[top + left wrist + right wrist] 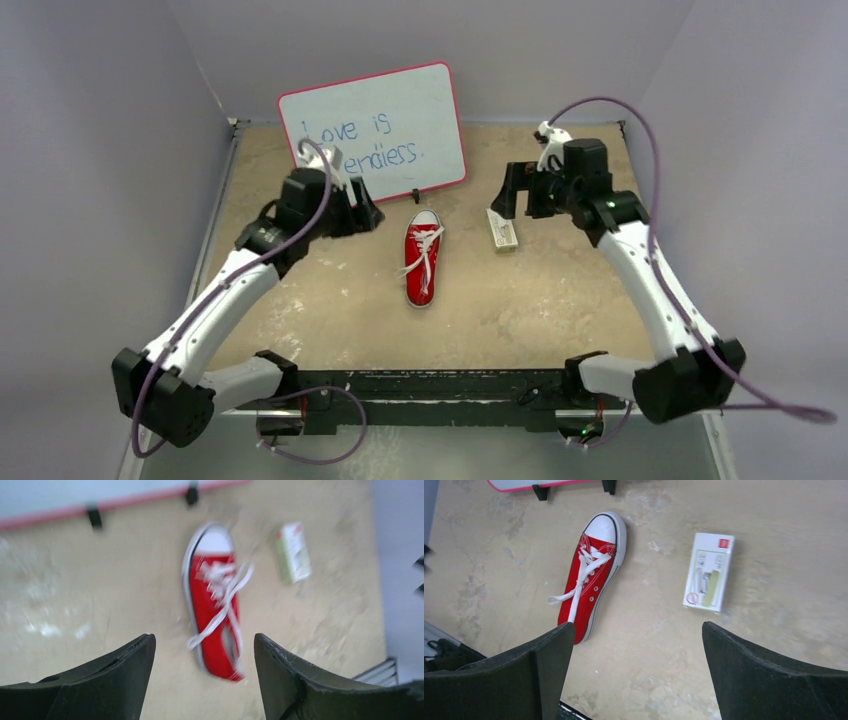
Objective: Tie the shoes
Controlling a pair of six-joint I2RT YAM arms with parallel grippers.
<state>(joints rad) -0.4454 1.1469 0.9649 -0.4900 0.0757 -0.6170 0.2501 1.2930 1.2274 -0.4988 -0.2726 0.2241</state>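
One small red sneaker (423, 258) with a white toe cap lies in the middle of the table, toe toward the whiteboard. Its white laces (580, 582) are loose, and one end trails off the shoe's side. My left gripper (365, 212) hovers to the left of the shoe, above the table, open and holding nothing. In the blurred left wrist view the shoe (215, 605) lies ahead of the spread fingers of the left gripper (203, 639). My right gripper (510, 200) hovers to the shoe's right, open and empty. In the right wrist view the shoe (589, 587) lies beyond the gripper (638, 626).
A small white box (502, 232) with a red mark lies right of the shoe, under the right gripper; the box (709, 572) lies flat. A pink-framed whiteboard (375, 135) with writing stands behind the shoe. Grey walls close in the table's sides.
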